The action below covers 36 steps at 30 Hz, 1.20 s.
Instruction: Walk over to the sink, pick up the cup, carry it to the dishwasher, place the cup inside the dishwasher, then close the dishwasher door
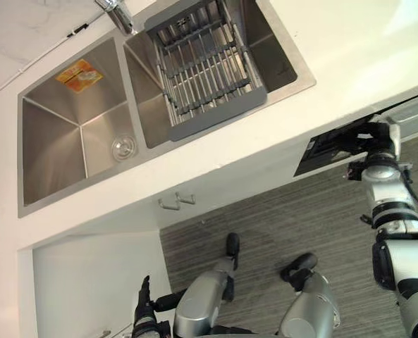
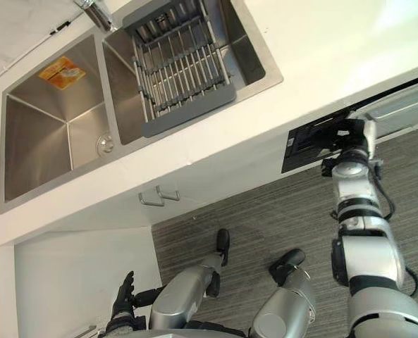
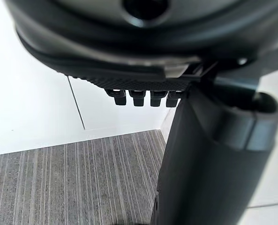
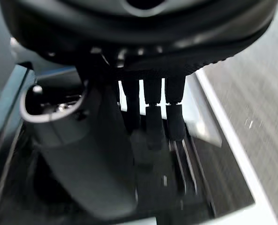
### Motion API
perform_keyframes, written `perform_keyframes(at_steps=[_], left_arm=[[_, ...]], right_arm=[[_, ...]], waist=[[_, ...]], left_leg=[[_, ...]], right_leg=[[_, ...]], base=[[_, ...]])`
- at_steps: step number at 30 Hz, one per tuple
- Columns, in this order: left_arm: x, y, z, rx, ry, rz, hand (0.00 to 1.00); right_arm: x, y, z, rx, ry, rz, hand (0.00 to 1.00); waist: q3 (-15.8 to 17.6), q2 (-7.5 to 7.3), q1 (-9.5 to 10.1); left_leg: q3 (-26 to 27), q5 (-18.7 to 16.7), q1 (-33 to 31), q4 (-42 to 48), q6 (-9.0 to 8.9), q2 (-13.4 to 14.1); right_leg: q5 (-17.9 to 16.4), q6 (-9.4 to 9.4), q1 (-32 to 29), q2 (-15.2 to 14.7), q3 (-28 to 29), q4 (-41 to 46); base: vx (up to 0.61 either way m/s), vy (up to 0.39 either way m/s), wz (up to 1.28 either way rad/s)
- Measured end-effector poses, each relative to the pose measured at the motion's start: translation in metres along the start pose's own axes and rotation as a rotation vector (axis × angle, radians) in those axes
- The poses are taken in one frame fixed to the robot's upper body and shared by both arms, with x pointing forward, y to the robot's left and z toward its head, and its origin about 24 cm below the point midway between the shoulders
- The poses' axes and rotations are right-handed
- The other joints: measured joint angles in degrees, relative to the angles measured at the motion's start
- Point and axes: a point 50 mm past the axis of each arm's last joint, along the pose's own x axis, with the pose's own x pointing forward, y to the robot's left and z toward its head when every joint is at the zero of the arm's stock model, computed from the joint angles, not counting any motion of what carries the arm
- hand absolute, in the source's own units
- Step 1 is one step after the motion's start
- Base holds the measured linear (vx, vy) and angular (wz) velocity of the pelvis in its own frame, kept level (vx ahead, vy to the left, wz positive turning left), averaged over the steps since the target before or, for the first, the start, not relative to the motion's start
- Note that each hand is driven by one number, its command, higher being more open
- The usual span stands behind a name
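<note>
A smooth white worktop [image 1: 349, 42] runs across the scene. A grey-framed draining rack of metal bars [image 1: 207, 67] lies just beside a chrome tap [image 1: 117, 14], and an orange square sticker [image 1: 80, 74] sits on the tap's other side. Under the worktop's edge, two small metal hooks [image 1: 177, 202] stick out, near a plain white cabinet door [image 1: 96, 282] and a grey striped floor [image 1: 279, 232].

- The right arm [image 1: 390, 211] is stretched out ahead of the robot, well away from its body, with the wrist in line with the forearm.
- The right hand [image 1: 376, 137] is held with fingers [image 4: 150, 110] curled and side by side, thumb [image 4: 78, 140] set apart.
- The left hand [image 1: 144, 299] is low beside the body, fingers [image 3: 139, 96] relaxed and thumb [image 3: 209, 159] out.
</note>
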Motion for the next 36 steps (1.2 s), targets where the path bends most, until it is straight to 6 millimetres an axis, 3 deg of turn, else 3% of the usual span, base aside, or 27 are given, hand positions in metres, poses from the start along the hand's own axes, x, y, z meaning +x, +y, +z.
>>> perform_keyframes(at_steps=[3, 5, 6, 8, 9, 11, 13, 14, 17, 19, 22, 26, 28, 30, 31, 32, 34, 35, 36], left_arm=[[0.002, 0.004, 0.002, -0.058, 0.006, -0.001, 1.0], [0.005, 0.014, 0.001, -0.095, 0.017, 0.005, 1.0], [0.005, 0.016, 0.001, -0.113, 0.019, 0.011, 1.0], [0.006, 0.026, -0.001, -0.138, 0.026, 0.039, 1.0], [0.006, 0.029, -0.002, -0.141, 0.028, 0.049, 1.0], [0.007, 0.036, -0.007, -0.154, 0.047, 0.081, 1.0], [0.006, 0.04, -0.012, -0.153, 0.07, 0.094, 1.0], [0.006, 0.041, -0.014, -0.153, 0.081, 0.1, 1.0], [0.007, 0.042, -0.014, -0.121, 0.082, 0.097, 1.0], [0.007, 0.042, -0.015, -0.093, 0.084, 0.093, 1.0], [0.007, 0.043, -0.016, -0.071, 0.091, 0.088, 1.0], [0.007, 0.047, -0.02, -0.023, 0.117, 0.082, 1.0], [0.005, 0.047, -0.025, -0.005, 0.14, 0.077, 1.0], [0.004, 0.049, -0.026, 0.006, 0.144, 0.079, 1.0], [0.005, 0.052, -0.027, 0.017, 0.152, 0.083, 1.0], [0.006, 0.053, -0.025, 0.037, 0.155, 0.081, 1.0], [0.008, 0.055, -0.023, 0.065, 0.16, 0.079, 1.0], [0.009, 0.063, -0.023, 0.094, 0.162, 0.09, 1.0], [0.009, 0.063, -0.024, 0.098, 0.171, 0.091, 1.0]], right_arm=[[-0.034, 0.029, -0.05, 0.166, 0.071, 0.073, 1.0], [-0.079, 0.047, -0.115, 0.309, 0.269, 0.096, 1.0], [-0.092, 0.049, -0.132, 0.354, 0.33, 0.094, 1.0], [-0.147, 0.053, -0.193, 0.555, 0.584, 0.045, 1.0], [-0.16, 0.052, -0.205, 0.598, 0.631, 0.028, 1.0], [-0.213, 0.046, -0.243, 0.665, 0.78, -0.001, 1.0], [-0.243, 0.04, -0.26, 0.673, 0.871, -0.004, 1.0], [-0.268, 0.036, -0.271, 0.696, 0.96, 0.013, 1.0], [-0.299, 0.042, -0.278, 0.765, 1.036, 0.1, 1.0], [-0.302, 0.049, -0.277, 0.78, 1.036, 0.142, 1.0], [-0.303, 0.04, -0.279, 0.754, 1.045, 0.143, 1.0], [-0.303, 0.034, -0.281, 0.705, 1.05, 0.132, 1.0], [-0.3, 0.034, -0.279, 0.667, 1.016, 0.148, 1.0], [-0.297, 0.042, -0.274, 0.638, 0.953, 0.193, 1.0], [-0.296, 0.051, -0.27, 0.619, 0.916, 0.237, 1.0], [-0.295, 0.06, -0.265, 0.612, 0.884, 0.275, 1.0], [-0.292, 0.068, -0.26, 0.614, 0.85, 0.313, 1.0], [-0.292, 0.072, -0.259, 0.619, 0.845, 0.322, 1.0], [-0.288, 0.072, -0.258, 0.616, 0.84, 0.322, 1.0]], waist=[[-0.8, -1.87, -0.08], [-2.0, -4.65, -0.99], [-2.2, -5.47, -1.04], [-3.8, -8.26, -1.94], [-4.1, -8.8, -2.34], [-5.7, -10.78, -3.54], [-7.1, -11.45, -4.31], [-8.5, -11.81, -4.69], [-10.6, -12.36, -5.16], [-11.5, -12.61, -5.36], [-12.5, -13.19, -5.36], [-14.3, -14.73, -5.38], [-15.0, -14.8, -5.63], [-15.5, -15.21, -5.68], [-16.0, -15.18, -5.99], [-16.3, -15.27, -6.46], [-16.6, -16.01, -7.13], [-17.2, -18.62, -7.05], [-17.0, -18.36, -6.76]], left_leg=[[2.2, -0.6, 0.6, 0.1, -0.9, 1.8], [3.8, -1.4, 1.9, 0.0, -1.7, 3.0], [4.3, -1.6, 2.5, 0.0, -1.75, 3.2], [6.0, -2.8, 4.3, 0.0, -2.08, 4.0], [6.4, -3.1, 4.8, 0.0, -2.09, 4.2], [8.7, -4.3, 7.0, 0.0, -2.15, 4.5], [9.7, -4.9, 8.2, 0.0, -2.09, 4.6], [10.1, -5.4, 9.1, 0.0, -2.02, 4.6], [10.2, -5.9, 10.5, 0.0, -1.84, 4.5], [10.1, -6.1, 11.3, -0.2, -1.64, 4.2], [9.4, -6.9, 13.3, -0.3, -0.87, 2.9], [6.4, -8.3, 15.0, -0.4, 1.27, -0.2], [4.9, -8.6, 15.4, -0.4, 1.73, -0.2], [2.6, -8.7, 15.3, -0.4, 1.94, 0.3], [0.5, -8.5, 14.6, -0.4, 2.2, 1.0], [-2.1, -8.3, 13.8, -0.2, 2.08, 2.3], [-5.7, -7.0, 12.1, 0.0, 1.15, 2.6], [-7.1, -6.5, 11.4, 0.0, 0.5, 0.2], [-7.3, -6.5, 11.6, 0.1, 0.43, -0.1]], right_leg=[[1.5, -0.57, 0.6, 3.2, 1.1, -3.4], [2.0, -0.34, 2.4, 5.2, 1.4, -5.7], [2.2, -0.28, 2.8, 5.7, 1.7, -6.4], [3.4, 0.08, 4.6, 7.7, 3.0, -9.6], [3.7, 0.17, 5.2, 8.1, 3.2, -10.4], [5.1, 0.5, 6.9, 9.7, 5.2, -13.5], [6.0, 0.76, 8.2, 10.5, 5.9, -15.5], [6.6, 1.07, 9.5, 11.1, 6.2, -17.1], [6.7, 1.56, 11.1, 11.2, 6.1, -18.0], [6.6, 1.87, 11.8, 10.9, 6.0, -17.6], [5.5, 3.21, 13.5, 8.7, 5.4, -15.1], [4.3, 4.81, 14.7, 3.7, 4.4, -8.8], [5.6, 3.67, 14.0, 3.0, 8.1, -5.4], [6.9, 2.43, 13.4, 4.4, 14.1, -4.2], [6.4, 2.4, 12.8, 6.4, 18.5, -4.2], [3.2, 2.69, 13.3, 11.2, 24.4, -7.2], [1.6, 2.92, 14.1, 17.5, 32.0, -15.2], [1.7, 1.65, 15.0, 17.7, 34.2, -17.7], [1.3, 2.13, 15.3, 17.5, 34.2, -17.6]], base=[[0.05, -0.095, -0.35], [0.09, -0.086, -0.24], [0.1, -0.059, -0.36], [0.1, -0.043, -0.4], [0.08, -0.015, -0.38], [0.07, 0.012, -0.48], [0.06, 0.017, -0.34], [0.04, 0.018, -0.2], [0.03, 0.03, -0.03], [0.0, 0.021, 0.04], [-0.01, 0.075, 0.16], [0.02, 0.113, 0.36], [0.05, 0.129, 0.39], [0.06, 0.066, 0.5], [0.09, -0.041, 0.79], [0.1, -0.084, 0.89], [0.1, -0.163, 1.03], [0.11, -0.187, 0.82], [0.13, -0.143, 0.49]])
